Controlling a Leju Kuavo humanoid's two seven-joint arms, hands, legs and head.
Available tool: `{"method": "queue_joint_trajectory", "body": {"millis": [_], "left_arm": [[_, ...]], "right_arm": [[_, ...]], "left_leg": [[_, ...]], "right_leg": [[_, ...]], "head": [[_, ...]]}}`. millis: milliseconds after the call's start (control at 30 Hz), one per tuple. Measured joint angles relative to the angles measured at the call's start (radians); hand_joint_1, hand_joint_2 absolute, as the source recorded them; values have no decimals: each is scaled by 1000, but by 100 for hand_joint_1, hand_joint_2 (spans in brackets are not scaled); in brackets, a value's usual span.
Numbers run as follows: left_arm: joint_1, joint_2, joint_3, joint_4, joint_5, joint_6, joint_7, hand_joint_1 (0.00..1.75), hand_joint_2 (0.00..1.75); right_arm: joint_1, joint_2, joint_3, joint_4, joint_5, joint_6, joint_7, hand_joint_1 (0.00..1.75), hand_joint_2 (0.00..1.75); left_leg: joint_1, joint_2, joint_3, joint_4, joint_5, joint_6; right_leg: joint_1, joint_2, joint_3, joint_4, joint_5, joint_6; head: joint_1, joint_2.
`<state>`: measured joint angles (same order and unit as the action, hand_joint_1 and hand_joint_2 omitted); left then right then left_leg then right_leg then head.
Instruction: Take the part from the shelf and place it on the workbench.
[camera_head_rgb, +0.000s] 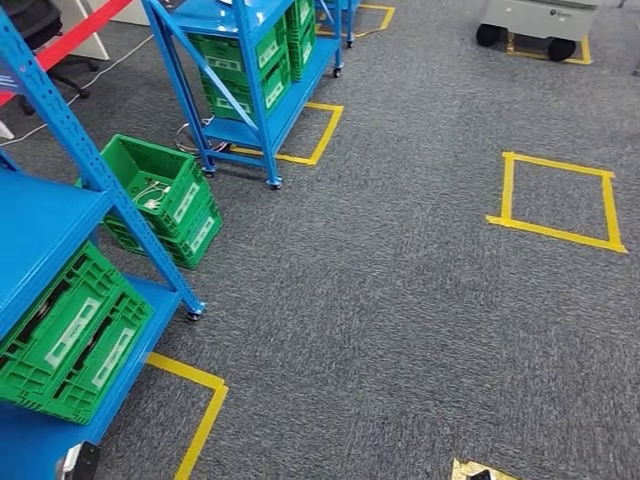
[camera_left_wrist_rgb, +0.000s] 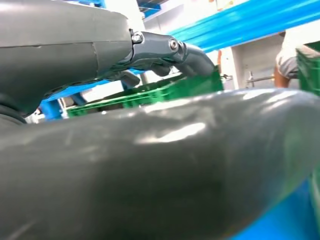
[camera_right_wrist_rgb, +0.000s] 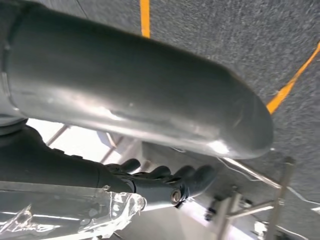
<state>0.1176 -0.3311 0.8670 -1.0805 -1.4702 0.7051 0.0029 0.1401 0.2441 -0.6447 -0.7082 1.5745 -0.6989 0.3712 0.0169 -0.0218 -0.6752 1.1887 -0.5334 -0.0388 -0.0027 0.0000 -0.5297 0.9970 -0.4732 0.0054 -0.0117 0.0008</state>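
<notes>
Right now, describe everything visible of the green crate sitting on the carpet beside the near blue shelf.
The green crate is a plastic box with latticed, ventilated walls and pale labels on its side. It looks like two crates stacked, standing slightly skewed on the grey carpet. The open top holds a loose whitish cable or cord. It sits behind the slanted upright of the near blue shelf, which crosses in front of one corner.

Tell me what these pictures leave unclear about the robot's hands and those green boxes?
- Left hand: thumb fills the left wrist view; grasp unclear.
- Right hand: thumb covers it; a clear wrapped thing lies against it, identity unclear.
- Green crates on the shelves: head view, contents mostly hidden by walls and shelf.
</notes>
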Motion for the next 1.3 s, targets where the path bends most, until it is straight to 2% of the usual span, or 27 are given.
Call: {"method": "queue_joint_trajectory", "body": {"millis": [67,100,133,200,267,333,367,400,467,500,533,567,600,633,700,767,800,833,867,933,1000,1067,1100,1167,1200,1233,1300], "left_arm": [[0,0,0,2,0,0,-1,0,0],[1,0,1,2,0,0,-1,0,0],[1,0,2,3,0,0,-1,0,0],[-1,0,2,3,0,0,-1,0,0],[-3,0,2,4,0,0,-3,0,0],[-3,0,2,5,0,0,-4,0,0],[-2,-1,3,6,0,0,-4,0,0],[-2,-1,3,7,0,0,-4,0,0],[-3,-2,4,8,0,0,-5,0,0],[-4,-3,4,9,0,0,-5,0,0],[-4,-3,4,10,0,0,-6,0,0],[-4,-3,5,11,-1,0,-6,0,0],[-3,-3,5,13,-1,0,-6,0,0],[-3,-3,6,14,-1,0,-6,0,0],[-4,-3,6,18,-1,0,-5,0,0],[-6,-3,6,27,-2,0,-2,0,0],[-6,-2,7,34,-3,0,0,0,0],[-6,-2,9,42,-3,0,0,0,0],[-5,-1,13,50,-4,0,-1,0,0],[-8,0,19,63,-4,0,-5,0,0],[-16,0,24,80,-5,-1,-12,0,0],[-22,0,30,106,-5,-1,-18,0,0],[-24,0,33,121,-6,-1,-20,0,0],[-29,0,43,152,-7,-1,-27,0,0],[-33,0,49,167,-8,-1,-30,0,0],[-39,1,54,180,-8,-1,-33,0,0],[-48,1,60,204,-9,-1,-34,0,0]], "right_arm": [[1,0,-1,1,0,0,0,0,0],[0,0,-2,1,0,0,0,0,0],[-1,1,-2,1,0,0,0,0,0],[-3,2,-4,2,0,0,-2,0,0],[-5,2,-6,3,0,0,-4,0,0],[-9,2,-7,3,0,0,-6,0,0],[-11,2,-8,3,0,0,-6,0,0],[-13,2,-8,3,0,0,-6,0,0],[-13,2,-9,4,0,0,-6,0,0],[-12,2,-10,5,0,0,-6,0,0],[-10,2,-11,6,0,0,-6,0,0],[-9,2,-11,8,0,0,-6,0,0],[-9,2,-11,9,0,0,-6,0,0],[-9,2,-11,10,-1,0,-6,0,0],[-10,2,-11,12,-1,0,-6,0,0],[-11,2,-10,17,-1,0,-7,0,0],[-12,2,-9,19,-1,0,-7,0,0],[-13,2,-9,21,-1,0,-8,0,0],[-14,2,-8,22,-1,0,-11,0,0],[-16,2,-5,25,0,0,-17,0,0],[-14,2,1,29,0,0,-22,0,0],[-13,2,7,35,0,0,-24,0,0],[-14,1,9,37,0,0,-25,0,0],[-17,1,16,42,0,0,-27,0,0],[-17,1,20,43,0,0,-29,0,0],[-17,1,23,44,0,0,-32,0,0],[-18,1,28,46,0,0,-35,0,0]], "left_leg": [[0,9,-29,75,-22,-4],[-1,11,-15,57,-5,-3],[-3,18,16,5,25,-1],[-12,69,95,-134,78,11],[-21,106,130,-204,92,23],[-22,86,127,-211,93,35],[-19,74,126,-213,95,40],[-16,62,126,-215,98,46],[-11,40,124,-216,103,54],[-9,27,121,-216,105,56],[-8,13,119,-216,106,57],[-8,-1,118,-216,107,56],[-6,-16,117,-216,108,55],[-4,-31,118,-215,110,52],[-1,-59,116,-212,111,42],[0,-84,108,-208,114,27],[1,-95,103,-208,117,20],[3,-106,99,-210,121,13],[4,-102,94,-208,121,8],[1,-58,71,-164,90,1],[-2,-5,16,-42,21,-2],[-2,7,-33,69,-21,-2],[-2,9,-33,77,-14,-1],[-6,25,19,-14,44,7],[-11,48,57,-83,74,13],[-16,69,88,-143,91,19],[-24,89,111,-196,97,30]], "right_leg": [[4,-30,-2,0,-1,-2],[6,-45,-2,0,-1,-2],[7,-58,0,0,-2,-2],[12,-83,4,2,-5,2],[18,-106,8,3,-10,9],[19,-127,11,2,-13,18],[18,-119,11,7,-19,25],[16,-97,4,24,-32,32],[10,-32,-43,130,-92,45],[8,-13,-77,205,-126,49],[7,-5,-109,271,-152,52],[5,-4,-126,302,-156,54],[3,-3,-124,294,-139,55],[0,1,-103,245,-106,56],[-10,42,-35,100,-39,60],[-16,80,3,16,-18,55],[-15,83,8,9,-22,48],[-13,72,8,10,-21,38],[-12,59,9,10,-19,30],[-12,35,9,6,-13,14],[-7,7,8,5,-12,6],[-2,-22,7,5,-14,3],[0,-36,7,5,-15,2],[2,-61,12,5,-17,2],[4,-72,14,6,-20,5],[7,-83,15,7,-23,8],[13,-104,16,9,-28,17]], "head": [[0,0],[0,0],[0,0],[-1,0],[-1,0],[0,0],[0,0],[2,0],[7,0],[8,0],[9,0],[9,0],[9,0],[9,0],[10,0],[10,0],[9,0],[9,0],[9,0],[2,0],[-5,0],[-5,0],[-5,0],[-5,0],[-5,0],[-6,0],[-4,0]]}}
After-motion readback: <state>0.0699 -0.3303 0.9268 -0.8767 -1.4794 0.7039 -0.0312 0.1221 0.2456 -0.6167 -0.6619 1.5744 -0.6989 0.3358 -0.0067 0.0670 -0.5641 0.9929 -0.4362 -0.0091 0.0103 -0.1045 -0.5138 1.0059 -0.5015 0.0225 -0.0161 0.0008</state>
